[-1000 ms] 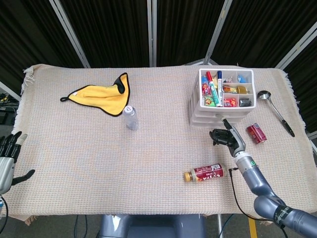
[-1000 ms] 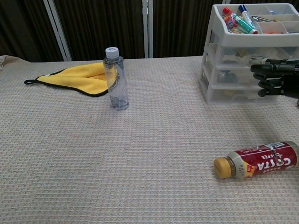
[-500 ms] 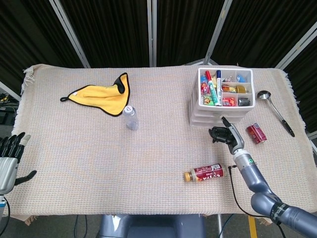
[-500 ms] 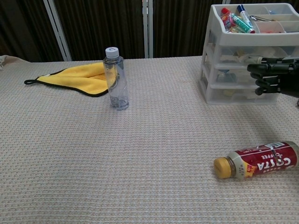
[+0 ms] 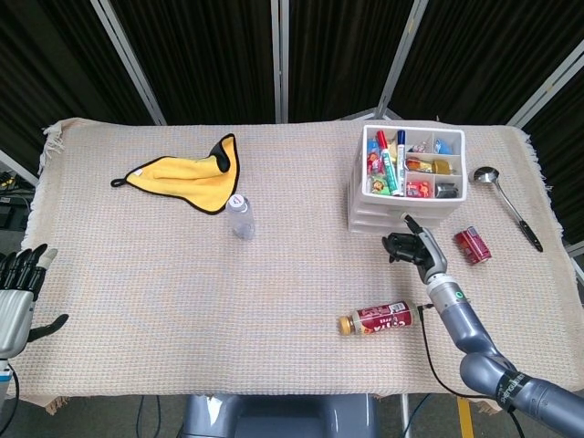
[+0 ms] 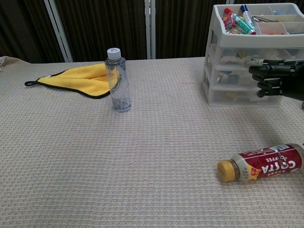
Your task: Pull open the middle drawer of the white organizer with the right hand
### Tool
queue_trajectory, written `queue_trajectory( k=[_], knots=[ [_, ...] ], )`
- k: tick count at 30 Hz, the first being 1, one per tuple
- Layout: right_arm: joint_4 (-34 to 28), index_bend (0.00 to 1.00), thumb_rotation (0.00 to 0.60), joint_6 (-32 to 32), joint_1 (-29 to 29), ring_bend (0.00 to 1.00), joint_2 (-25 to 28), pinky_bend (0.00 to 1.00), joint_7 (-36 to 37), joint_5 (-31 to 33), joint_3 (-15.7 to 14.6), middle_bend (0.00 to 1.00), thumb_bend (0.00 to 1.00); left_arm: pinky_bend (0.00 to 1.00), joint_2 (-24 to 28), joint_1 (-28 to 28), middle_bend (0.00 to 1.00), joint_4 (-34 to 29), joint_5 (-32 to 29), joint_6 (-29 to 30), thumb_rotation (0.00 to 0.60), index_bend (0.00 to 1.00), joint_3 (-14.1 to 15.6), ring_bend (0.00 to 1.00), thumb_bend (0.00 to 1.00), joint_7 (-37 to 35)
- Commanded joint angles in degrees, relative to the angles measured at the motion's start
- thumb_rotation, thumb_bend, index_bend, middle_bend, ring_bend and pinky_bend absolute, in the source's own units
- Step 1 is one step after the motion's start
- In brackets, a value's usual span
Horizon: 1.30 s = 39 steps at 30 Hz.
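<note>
The white organizer (image 5: 401, 187) stands at the far right of the cloth-covered table (image 5: 182, 301), its top tray filled with markers and small items, its three drawers facing the robot. The right hand (image 5: 408, 246) reaches forward from a low, outstretched forearm and sits just in front of the drawer stack; in the chest view its dark fingers (image 6: 264, 78) are curled in at the height of the middle drawer (image 6: 232, 76), close against its front, but whether they actually grip the handle I cannot tell. The left hand (image 5: 16, 297) hangs off the table's near left edge, empty, fingers spread apart and pointing forward.
</note>
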Motion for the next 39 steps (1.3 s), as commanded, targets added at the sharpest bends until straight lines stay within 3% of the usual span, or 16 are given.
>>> queue_trajectory(
  k=[1, 27, 39],
  knots=[
    [-0.05, 0.25, 0.6, -0.08, -0.07, 0.8, -0.06, 0.66, -0.16, -0.1, 0.0, 0.75, 0.35, 0.0, -0.02, 0.01, 0.0, 0.0, -0.04, 0.02, 0.6, 0.0, -0.01, 0.0, 0.12, -0.02],
    [-5.0, 0.27, 0.6, 0.48, -2.92, 0.8, 1.44, 0.66, 0.22, -5.66, -1.68, 0.75, 0.35, 0.0, -0.15, -0.06, 0.0, -0.44, 0.0, -0.24, 0.6, 0.0, 0.17, 0.0, 0.12, 0.99],
    [-7.91, 0.27, 0.6, 2.93, -5.16, 0.79, 2.01, 0.66, 1.2, -11.83, -4.25, 0.74, 0.34, 0.0, -0.28, 0.02, 0.0, -0.54, 0.2, 0.1, 0.6, 0.0, 0.17, 0.0, 0.13, 1.32]
  ],
)
